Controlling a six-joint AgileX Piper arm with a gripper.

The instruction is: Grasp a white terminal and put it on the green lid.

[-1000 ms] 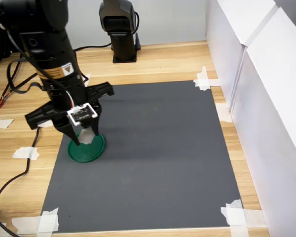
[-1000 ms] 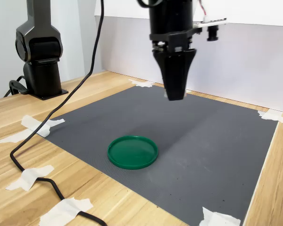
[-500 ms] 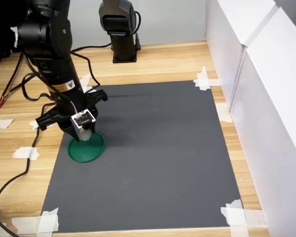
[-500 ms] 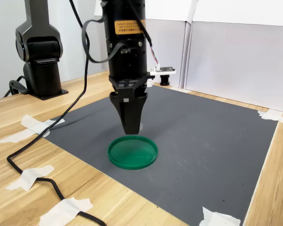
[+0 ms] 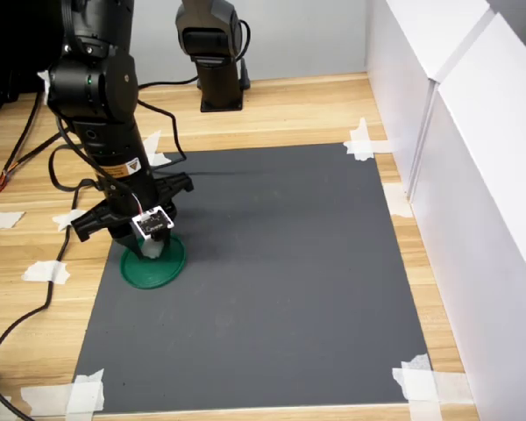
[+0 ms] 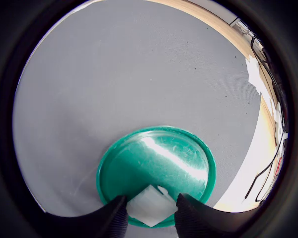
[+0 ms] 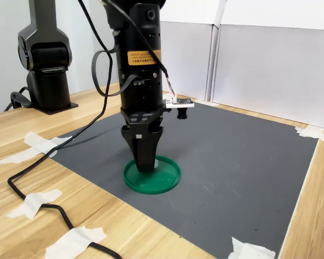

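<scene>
1. Tool clamped on the white terminal, 1 finger on each side, seen in the wrist view.
2. Terminal sits low over the green lid, near its rim; contact with the lid can't be told.
3. Lid lies flat on the grey mat near the first exterior view's left edge of it, on the wooden surface.
4. Arm stands upright over the lid in the second exterior view.
</scene>
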